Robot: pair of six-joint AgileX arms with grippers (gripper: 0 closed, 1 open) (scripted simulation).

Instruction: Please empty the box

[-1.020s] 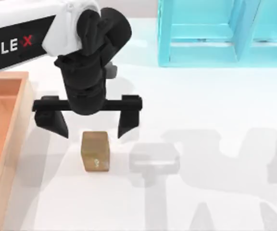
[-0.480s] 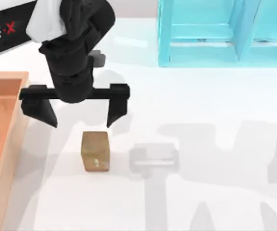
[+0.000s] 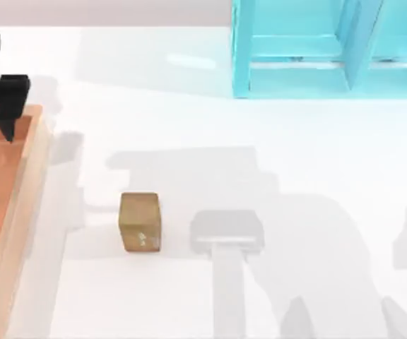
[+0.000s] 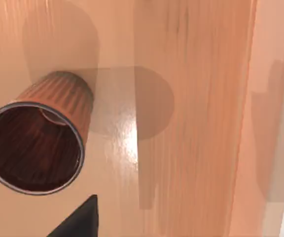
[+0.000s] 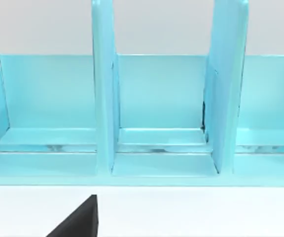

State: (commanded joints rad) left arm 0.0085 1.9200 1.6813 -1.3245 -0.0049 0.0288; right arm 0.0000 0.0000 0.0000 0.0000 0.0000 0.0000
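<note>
The large shallow wooden box (image 3: 21,185) lies at the tabletop's left edge, my left gripper (image 3: 4,99) above it, fingers' spread impossible to tell; its ribbed orange-brown cup (image 4: 38,136) looks light, stiff, best pinched across the rim.

open white table (image 3: 295,155) around small block (image 3: 140,222), cyan shelf (image 3: 331,49) at back, cup (image 4: 38,143) inside box (image 3: 27,176)
</note>
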